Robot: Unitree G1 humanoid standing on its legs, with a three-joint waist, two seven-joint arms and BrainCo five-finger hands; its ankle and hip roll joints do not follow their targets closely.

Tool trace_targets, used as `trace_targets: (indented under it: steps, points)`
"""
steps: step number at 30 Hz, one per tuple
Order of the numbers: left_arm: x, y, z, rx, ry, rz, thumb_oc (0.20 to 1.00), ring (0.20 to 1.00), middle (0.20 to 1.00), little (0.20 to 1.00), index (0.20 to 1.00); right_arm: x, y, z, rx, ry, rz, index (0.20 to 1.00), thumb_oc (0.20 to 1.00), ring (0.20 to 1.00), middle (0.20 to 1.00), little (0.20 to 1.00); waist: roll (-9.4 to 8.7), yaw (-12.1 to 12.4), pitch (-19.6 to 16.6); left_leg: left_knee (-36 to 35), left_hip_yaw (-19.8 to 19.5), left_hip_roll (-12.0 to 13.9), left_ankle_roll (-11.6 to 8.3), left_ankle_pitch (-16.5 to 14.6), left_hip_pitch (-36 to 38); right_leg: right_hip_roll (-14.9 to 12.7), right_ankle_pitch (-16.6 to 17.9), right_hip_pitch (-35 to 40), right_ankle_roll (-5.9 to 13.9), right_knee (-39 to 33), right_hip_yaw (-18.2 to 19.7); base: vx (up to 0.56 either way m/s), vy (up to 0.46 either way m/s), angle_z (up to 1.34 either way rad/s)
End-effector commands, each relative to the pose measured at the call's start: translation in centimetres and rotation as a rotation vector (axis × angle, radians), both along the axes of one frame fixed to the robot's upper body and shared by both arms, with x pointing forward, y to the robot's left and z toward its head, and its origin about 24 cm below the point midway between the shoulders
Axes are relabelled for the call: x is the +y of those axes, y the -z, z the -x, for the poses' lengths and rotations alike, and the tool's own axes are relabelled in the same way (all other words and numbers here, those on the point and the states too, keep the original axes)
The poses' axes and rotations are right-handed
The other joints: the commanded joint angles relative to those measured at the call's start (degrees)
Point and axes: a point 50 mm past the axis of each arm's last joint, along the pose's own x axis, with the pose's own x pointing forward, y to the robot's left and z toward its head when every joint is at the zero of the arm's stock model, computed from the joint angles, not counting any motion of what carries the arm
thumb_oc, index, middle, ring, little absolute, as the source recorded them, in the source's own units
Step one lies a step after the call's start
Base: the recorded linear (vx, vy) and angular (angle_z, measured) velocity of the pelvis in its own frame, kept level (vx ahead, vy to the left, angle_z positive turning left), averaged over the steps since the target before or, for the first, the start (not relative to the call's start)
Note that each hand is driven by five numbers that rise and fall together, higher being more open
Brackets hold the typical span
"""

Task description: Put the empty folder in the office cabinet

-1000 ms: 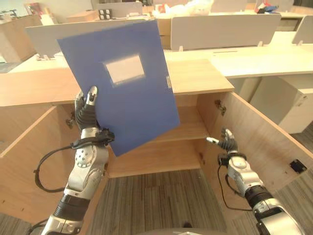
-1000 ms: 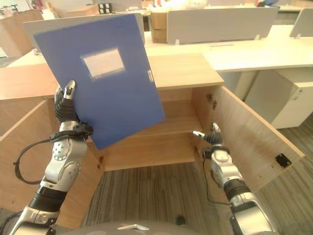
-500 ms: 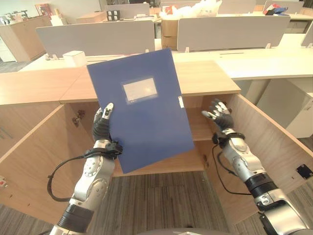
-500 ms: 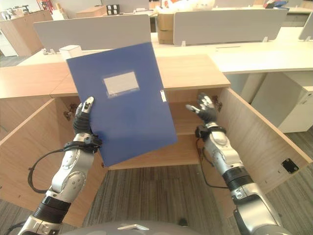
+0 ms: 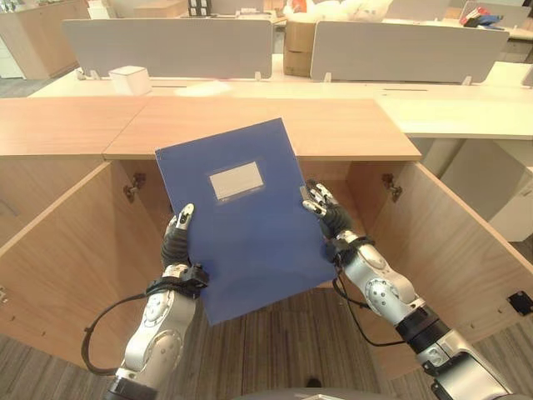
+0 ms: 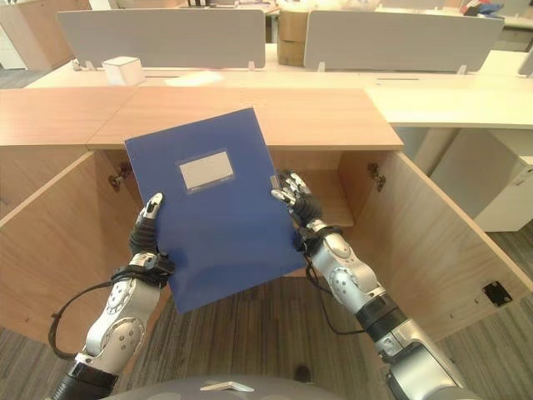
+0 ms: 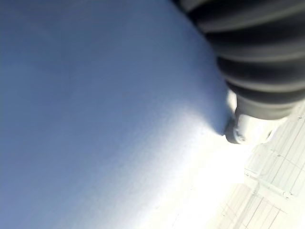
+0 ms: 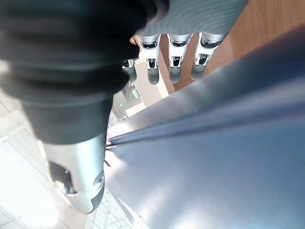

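Left eye view shows the folder held upright before the open cabinet. The left hand pinches its edge; the right hand holds spread fingers around the other edge. This thin grip may slip, or a corner may hit the shelf.

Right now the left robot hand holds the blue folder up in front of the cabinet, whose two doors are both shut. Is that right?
Not quite. The cabinet's doors both stand open, as the left eye view shows, with a shelf inside. The rest holds: the left robot hand grips the blue folder by its edge in front of the cabinet, and the right robot hand is at the folder's other edge.
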Motion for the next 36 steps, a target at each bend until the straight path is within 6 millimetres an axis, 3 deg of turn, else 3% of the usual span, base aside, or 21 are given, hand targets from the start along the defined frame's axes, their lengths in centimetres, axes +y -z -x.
trace_targets:
  steps: [1, 2, 3, 4, 5, 24, 25, 26, 27, 30, 32, 33, 36]
  points:
    - [-1.4, -3.6, 0.0, -0.190, 0.106, 0.037, 0.200, 0.200, 0.200, 0.200, 0.200, 2.4, -2.7, 0.6, -0.109, -0.102, -0.089, 1.000, 1.000, 1.000, 1.000, 1.000, -2.67, 0.1, -1.0, 0.0, -0.8, -0.2, -1.15, -3.5, -3.7, -5.8, -6.9, 4.5, 5.93, 0.0, -0.8, 0.00, 0.000, 0.00]
    - [-1.4, -3.5, 0.0, -0.188, 0.108, 0.036, 0.200, 0.200, 0.200, 0.200, 0.200, 2.5, -2.5, 0.8, -0.107, -0.116, -0.079, 1.000, 1.000, 1.000, 1.000, 1.000, -2.80, 0.1, -1.0, 0.0, -0.8, -0.2, -1.17, -3.5, -3.8, -5.8, -6.9, 4.4, 5.95, 0.0, -0.8, 0.00, 0.000, 0.00]
    - [-1.3, -3.5, 0.0, -0.188, 0.108, 0.034, 0.200, 0.200, 0.200, 0.200, 0.200, 2.6, -2.3, 0.9, -0.101, -0.128, -0.067, 0.686, 0.686, 0.686, 0.686, 0.686, -2.88, 0.2, -1.0, 0.0, -0.8, -0.2, -1.18, -3.5, -3.8, -5.8, -6.9, 4.3, 5.96, 0.0, -0.8, 0.00, 0.000, 0.00]
    - [-1.4, -3.5, 0.0, -0.186, 0.109, 0.033, 0.200, 0.200, 0.200, 0.200, 0.200, 2.7, -2.1, 1.1, -0.098, -0.139, -0.060, 0.294, 0.294, 0.294, 0.294, 0.294, -2.96, 0.3, -1.0, 0.0, -0.8, -0.2, -1.20, -3.5, -3.8, -5.8, -6.9, 4.3, 5.97, 0.0, -0.8, 0.00, 0.000, 0.00]
    - [-1.4, -3.4, 0.0, -0.185, 0.108, 0.034, 0.200, 0.200, 0.200, 0.200, 0.200, 2.7, -2.0, 1.2, -0.093, -0.145, -0.056, 0.200, 0.200, 0.200, 0.200, 0.200, -3.01, 0.3, -0.9, 0.0, -0.8, -0.2, -1.21, -3.5, -3.9, -5.8, -6.9, 4.3, 5.97, 0.0, -0.8, 0.00, 0.000, 0.00]
    - [-2.5, -1.7, 0.4, -0.088, 0.178, 0.092, 0.200, 0.200, 0.200, 0.200, 0.200, 2.8, 0.5, 2.7, 0.010, -0.140, -0.059, 0.200, 0.200, 0.200, 0.200, 0.200, -2.68, -0.8, -0.7, 0.0, -0.7, 0.0, -1.20, -3.5, -4.0, -5.7, -7.0, 4.0, 5.93, 0.0, -0.5, 0.00, 0.000, 0.00]
    - [-2.5, -1.3, 0.6, -0.070, 0.183, 0.081, 0.868, 0.868, 0.868, 0.868, 0.868, 2.6, 1.0, 2.9, 0.030, -0.126, -0.064, 0.200, 0.200, 0.200, 0.200, 0.200, -2.61, -1.0, -0.6, 0.0, -0.8, 0.0, -1.20, -3.5, -4.0, -5.7, -6.9, 4.0, 5.95, 0.0, -0.4, 0.00, 0.000, 0.00]
    - [-2.5, -1.3, 0.6, -0.069, 0.183, 0.081, 0.868, 0.868, 0.868, 0.868, 0.868, 2.6, 1.0, 3.0, 0.030, -0.126, -0.064, 0.200, 0.200, 0.200, 0.200, 0.200, -2.61, -1.0, -0.6, 0.0, -0.8, 0.0, -1.20, -3.5, -4.0, -5.7, -6.9, 4.0, 5.95, 0.0, -0.4, 0.00, 0.000, 0.00]
    - [-2.3, -1.1, 0.7, -0.059, 0.179, 0.057, 1.000, 1.000, 1.000, 1.000, 1.000, 2.3, 1.5, 3.1, 0.047, -0.113, -0.062, 0.200, 0.200, 0.200, 0.200, 0.200, -2.57, -1.0, -0.5, 0.0, -0.8, 0.0, -1.20, -3.6, -4.1, -5.6, -6.9, 4.0, 5.93, 0.0, -0.4, 0.00, 0.000, 0.00]
    - [-1.1, -0.2, 1.2, -0.025, 0.135, -0.046, 1.000, 1.000, 1.000, 1.000, 1.000, 0.4, 2.9, 3.7, 0.092, -0.033, -0.043, 0.200, 0.200, 0.200, 0.200, 0.200, -2.53, -1.1, -0.1, 0.0, -0.9, 0.0, -1.21, -3.5, -4.3, -5.6, -6.9, 3.7, 6.02, 0.0, -0.5, 0.00, 0.000, 0.00]
    - [-1.1, -0.2, 1.2, -0.025, 0.135, -0.046, 1.000, 1.000, 1.000, 1.000, 1.000, 0.4, 2.9, 3.7, 0.092, -0.033, -0.043, 0.200, 0.200, 0.200, 0.200, 0.200, -2.52, -1.1, -0.1, 0.0, -0.9, 0.0, -1.21, -3.5, -4.3, -5.6, -6.9, 3.7, 6.02, 0.0, -0.5, 0.00, 0.000, 0.00]
    - [1.2, 0.7, 2.1, 0.001, 0.020, -0.192, 1.000, 1.000, 1.000, 1.000, 1.000, -1.8, 4.4, 4.3, 0.131, 0.052, -0.004, 0.200, 0.200, 0.200, 0.200, 0.200, -2.63, -0.6, 0.8, 0.0, -1.2, 0.0, -1.19, -3.4, -5.0, -5.7, -6.9, 3.1, 6.16, 0.0, -0.7, 0.00, 0.000, 0.00]
    - [2.8, 2.1, 2.8, 0.059, -0.048, -0.329, 1.000, 1.000, 1.000, 1.000, 1.000, -3.3, 5.4, 4.7, 0.161, 0.110, 0.037, 0.200, 0.200, 0.200, 0.200, 0.200, -2.79, 0.0, 2.2, 0.0, -1.5, 0.0, -1.17, -3.0, -6.2, -5.6, -6.7, 2.0, 6.31, 0.0, -1.0, -0.07, -0.023, -0.01]
